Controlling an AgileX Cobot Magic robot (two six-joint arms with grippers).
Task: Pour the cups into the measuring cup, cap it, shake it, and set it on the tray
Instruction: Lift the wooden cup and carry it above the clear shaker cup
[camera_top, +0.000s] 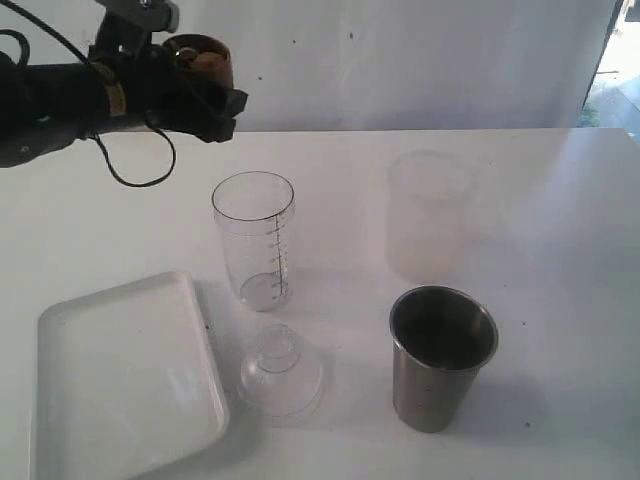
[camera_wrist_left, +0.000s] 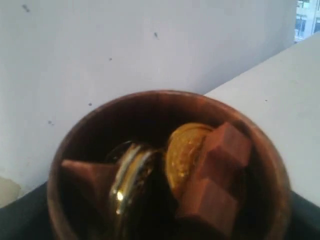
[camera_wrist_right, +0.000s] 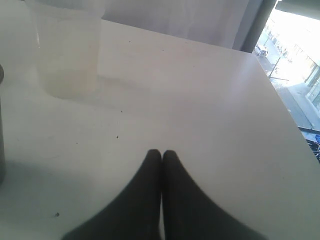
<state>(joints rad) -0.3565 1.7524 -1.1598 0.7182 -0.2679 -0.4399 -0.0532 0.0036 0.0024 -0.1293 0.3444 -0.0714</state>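
Note:
My left gripper is shut on the brown wooden cup, held in the air at the upper left, above and behind the measuring cup. In the left wrist view the wooden cup fills the frame, holding gold coins and brown blocks. The measuring cup stands upright and looks empty. The clear dome cap lies on the table in front of it. The steel tumbler stands front right, the frosted cup behind it. The white tray lies front left. My right gripper is shut and empty, over bare table.
The frosted cup and a sliver of the steel tumbler show in the right wrist view. A white wall rises behind the table. A black cable hangs from the left arm. A window shows at the far right.

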